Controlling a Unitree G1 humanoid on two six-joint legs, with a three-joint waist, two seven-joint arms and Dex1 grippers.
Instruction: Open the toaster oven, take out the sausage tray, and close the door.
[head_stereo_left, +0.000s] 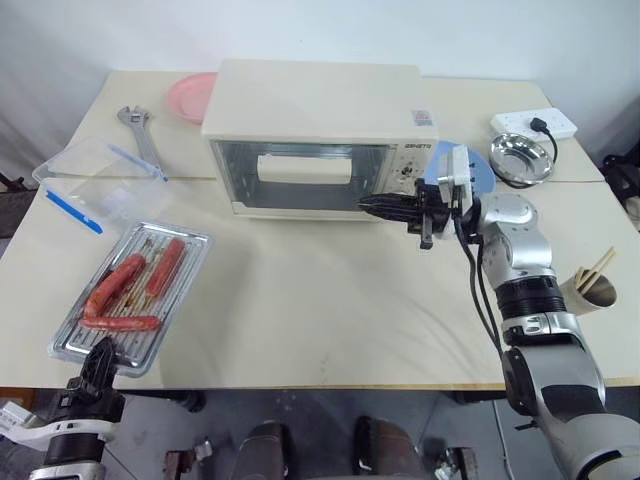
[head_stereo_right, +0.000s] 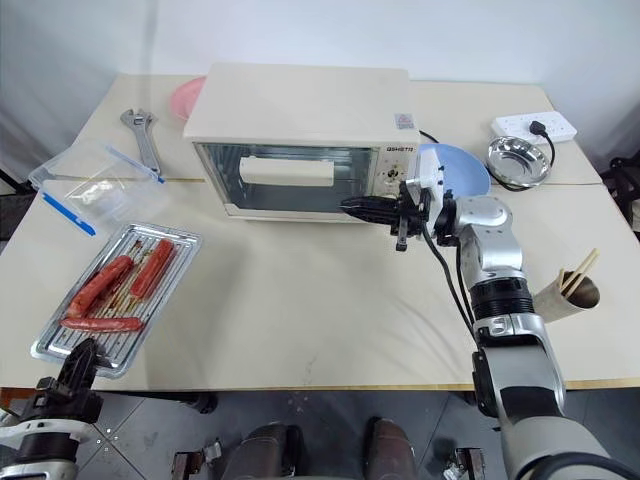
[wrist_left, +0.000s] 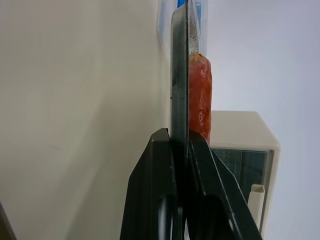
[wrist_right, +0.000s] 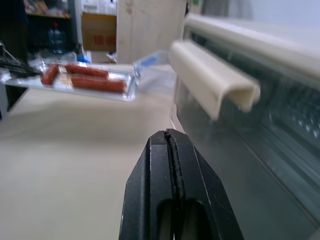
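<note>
Left hand (head_stereo_left: 97, 357) is clamped on the sausage tray (head_stereo_left: 133, 290) at the desk (head_stereo_left: 320, 300) edge; right hand (head_stereo_left: 375, 207), pinched closed and empty, hovers beside the shut door (head_stereo_left: 300, 175).

Cream table (head_stereo_left: 330, 320), pale and smooth, made of two tops joined along a seam. Far left corner: pink plate (head_stereo_left: 188, 96), partly hidden from view. Just beside it, nearer the left edge, a silver adjustable wrench (head_stereo_left: 140, 132) lying flat, head pointing away. Nearer still, a clear plastic box (head_stereo_left: 95, 183) with blue clips, unclear what, if anything, is inside. Far right corner: white power strip (head_stereo_left: 533, 124) with a black plug in it, cable trailing off. Close in front of that, a small shiny steel bowl (head_stereo_left: 521, 156). A blue plate (head_stereo_right: 455, 168) next to the bowl, partly covered. Near the right edge, a paper cup (head_stereo_left: 597, 288) holding wooden chopsticks, tilted.
</note>
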